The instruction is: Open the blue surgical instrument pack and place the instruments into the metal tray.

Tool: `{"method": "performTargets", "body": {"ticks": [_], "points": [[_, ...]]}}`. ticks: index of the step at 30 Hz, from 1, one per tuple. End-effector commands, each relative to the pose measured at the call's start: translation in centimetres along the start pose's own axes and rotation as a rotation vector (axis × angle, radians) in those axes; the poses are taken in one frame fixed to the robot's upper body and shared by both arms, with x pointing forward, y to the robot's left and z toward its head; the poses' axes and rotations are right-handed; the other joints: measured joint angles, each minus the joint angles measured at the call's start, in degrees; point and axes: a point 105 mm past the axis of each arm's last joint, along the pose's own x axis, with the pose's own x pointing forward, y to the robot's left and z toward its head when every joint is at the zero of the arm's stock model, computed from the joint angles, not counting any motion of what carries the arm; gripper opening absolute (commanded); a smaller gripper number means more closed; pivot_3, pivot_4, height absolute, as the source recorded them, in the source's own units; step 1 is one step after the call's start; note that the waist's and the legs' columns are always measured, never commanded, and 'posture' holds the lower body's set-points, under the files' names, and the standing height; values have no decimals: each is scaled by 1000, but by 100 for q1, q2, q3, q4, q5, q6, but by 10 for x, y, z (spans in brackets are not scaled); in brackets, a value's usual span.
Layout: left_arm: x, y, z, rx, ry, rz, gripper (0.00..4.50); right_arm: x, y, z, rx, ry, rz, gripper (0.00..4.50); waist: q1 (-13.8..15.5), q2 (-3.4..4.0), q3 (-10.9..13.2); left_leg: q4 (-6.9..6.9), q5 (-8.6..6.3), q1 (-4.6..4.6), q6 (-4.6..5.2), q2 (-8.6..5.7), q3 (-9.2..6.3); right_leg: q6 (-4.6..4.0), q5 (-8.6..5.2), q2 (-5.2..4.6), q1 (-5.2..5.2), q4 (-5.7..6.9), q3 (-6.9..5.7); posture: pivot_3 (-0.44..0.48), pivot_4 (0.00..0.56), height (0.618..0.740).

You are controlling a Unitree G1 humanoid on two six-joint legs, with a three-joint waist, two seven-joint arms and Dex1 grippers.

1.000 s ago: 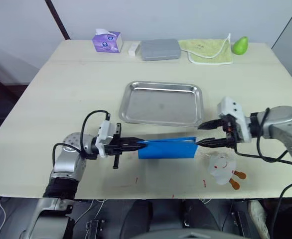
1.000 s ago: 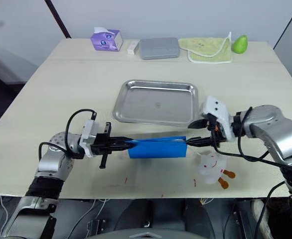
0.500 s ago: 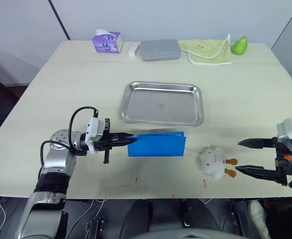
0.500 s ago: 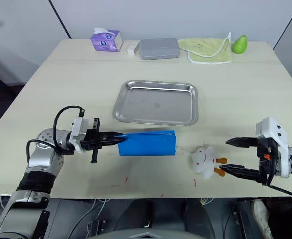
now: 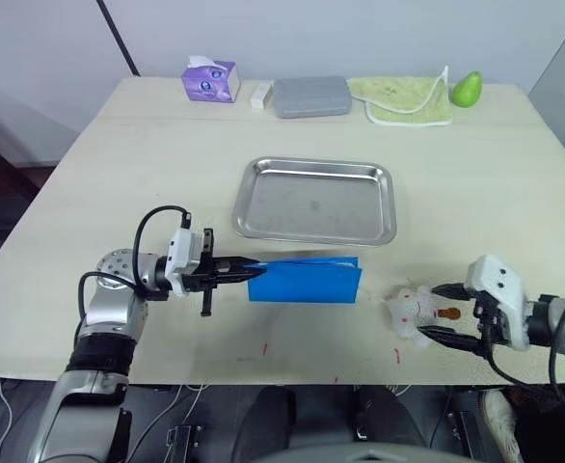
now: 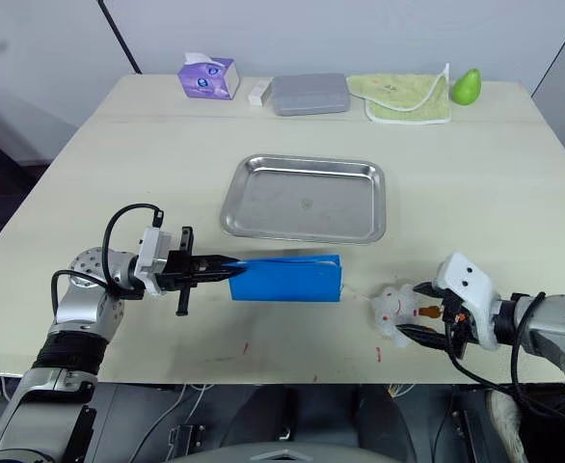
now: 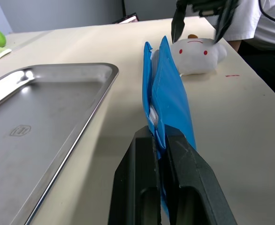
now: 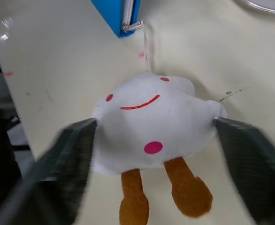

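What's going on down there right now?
Left hand shut on blue pack. Right hand open around white plush toy. Metal tray empty.

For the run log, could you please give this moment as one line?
left gripper: shut on pack | right gripper: open around plush toy | tray: empty | pack: unopened

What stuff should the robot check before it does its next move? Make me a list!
1. Left gripper clamped on the flat bright-blue pack: ok.
2. Pack opened: not ok, a whitish inner sheet peeks at the edge, no instruments out.
3. Shiny steel tray ready to take the tools: ok.
4. Right gripper on the pack's free end: not ok, its open fingers straddle the white plush toy.
5. Toy clear of the pack: not ok, a thin cord ties it to the pack's end.
6. Instruments inside the pack: cannot tell.
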Motion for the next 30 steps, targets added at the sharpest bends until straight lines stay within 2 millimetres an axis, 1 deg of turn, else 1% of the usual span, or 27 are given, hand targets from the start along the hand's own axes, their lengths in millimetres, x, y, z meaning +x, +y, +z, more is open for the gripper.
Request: {"method": "performTargets", "body": {"ticks": [1,2,3,4,5,6,8,10,13,16,17,20,22,26,30], "points": [[4,-5,4,30,-2,-24,0,3,-5,3,-55,16,-18,2207,1,0,0,0,0,0,0,0,0,0,0,-1,0,0,0,0,150,740],[5,-6,4,32,-4,-23,0,3,-6,3,-62,23,-22,1731,2,0,0,0,0,0,0,0,1,0,0,-1,0,0,0,0,150,740],[6,-6,5,32,-8,-20,0,4,-6,2,-70,33,-19,1113,9,0,0,0,0,0,0,0,0,0,0,-1,1,0,0,0,150,740],[6,-6,5,33,-10,-18,0,4,-6,2,-73,37,-17,661,17,0,0,0,0,0,0,0,-1,0,0,-1,0,0,-2,0,150,740],[6,-7,6,33,-10,-16,0,4,-5,3,-78,40,-16,293,20,0,0,0,0,-1,0,0,-2,0,0,-1,0,0,-3,0,150,740],[7,-7,6,33,-11,-15,0,3,-5,3,-86,46,-16,128,19,0,0,0,0,-1,0,0,-2,0,0,-2,1,-1,-3,0,150,740],[7,-8,6,34,-10,-16,0,1,-7,7,-80,31,-25,128,16,-1,0,1,0,-1,0,0,-1,0,0,-2,1,-1,-2,0,150,740],[8,-8,7,34,-13,-17,0,-5,-8,17,-50,-26,-22,128,18,-1,0,1,0,-1,0,0,-2,0,0,-2,1,-1,-3,0,150,740],[10,-9,9,34,-16,-23,0,-21,-13,42,34,-180,-2,128,12,-1,0,1,0,-2,0,0,-1,0,0,-2,1,-1,-2,0,150,740],[11,-9,9,34,-15,-30,0,-35,-18,60,75,-265,18,128,14,-1,1,1,0,-1,0,0,-2,0,0,-2,1,0,-2,0,150,740],[11,-9,9,35,-14,-32,0,-38,-19,65,84,-282,27,128,18,-2,1,1,0,-1,0,0,-2,0,0,-2,1,-1,-2,0,150,740],[13,-8,10,38,-11,-39,0,-46,-18,87,98,-368,81,128,6,-1,1,1,0,-3,0,0,-4,0,0,-2,2,-1,-4,0,150,740],[15,-7,10,40,-9,-43,0,-47,-15,100,93,-409,122,128,1,-1,1,0,0,-2,0,0,-3,0,1,-1,1,-1,-3,0,150,740],[17,-7,10,44,-2,-54,0,-42,-10,116,80,-439,173,128,16,-1,1,0,0,-7,1,1,-8,0,0,-1,1,-5,-9,0,150,740],[22,-4,13,55,1,-67,0,-24,1,137,8,-449,255,128,-15,1,2,0,0,-4,1,1,-2,0,1,-2,0,-1,-3,0,150,740]]}}
